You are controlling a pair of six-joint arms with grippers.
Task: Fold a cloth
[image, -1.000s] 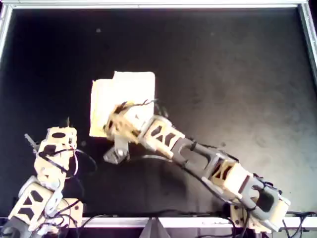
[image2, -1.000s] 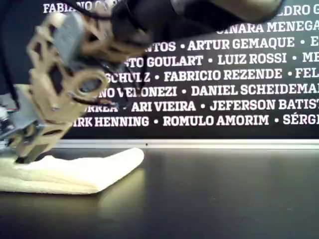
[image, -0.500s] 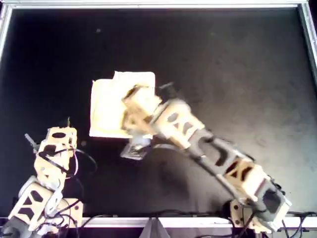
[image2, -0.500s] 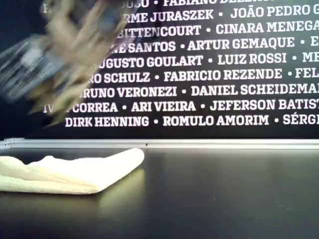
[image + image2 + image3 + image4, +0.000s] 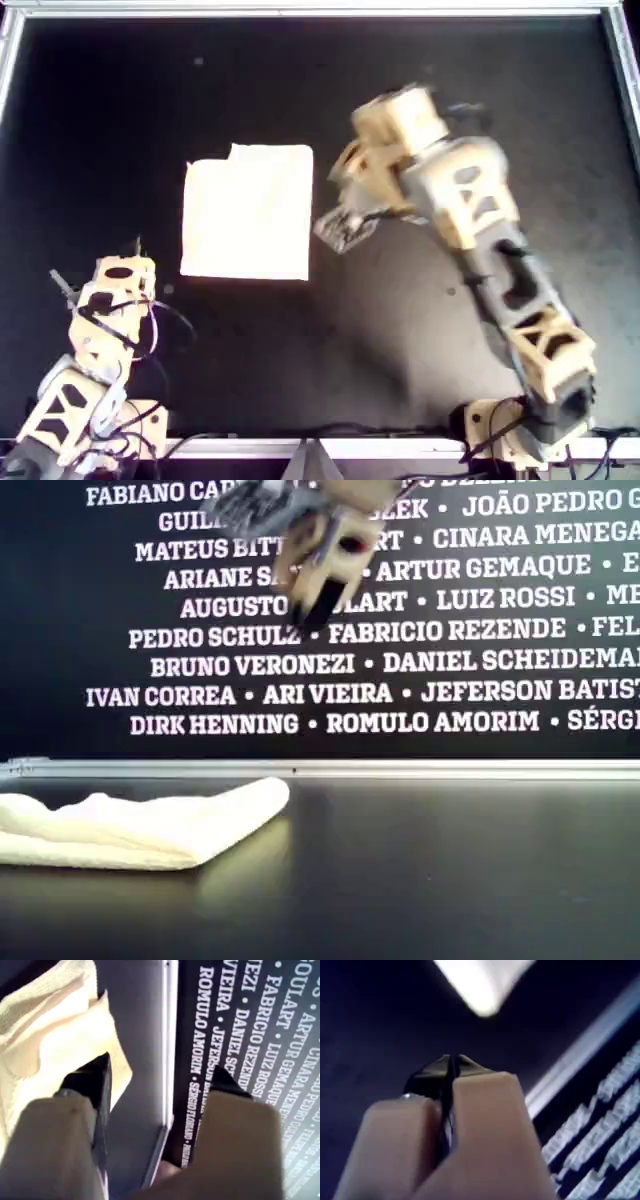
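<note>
The cloth [image 5: 246, 212] is a pale yellow folded rectangle lying flat, left of centre in the overhead view. It shows as a low folded pile [image 5: 140, 826] at the exterior view's left. My right gripper [image 5: 338, 229] hangs just off the cloth's right edge in the overhead view, raised and blurred [image 5: 312, 604]. Its fingers [image 5: 451, 1069] are pressed together with nothing between them. My left gripper [image 5: 122, 268] rests below the cloth's lower left corner in the overhead view. It is open [image 5: 160, 1082], with the cloth [image 5: 60, 1045] ahead of it.
A black table [image 5: 430, 90] with a metal rim [image 5: 300, 10] carries everything. A dark banner with white names [image 5: 450, 630] stands behind the table in the exterior view. The right arm [image 5: 490, 250] reaches up from the overhead view's lower right.
My right gripper has risen off the cloth and swung toward the overhead view's upper right. The cloth stays flat and folded. The left arm has not moved.
</note>
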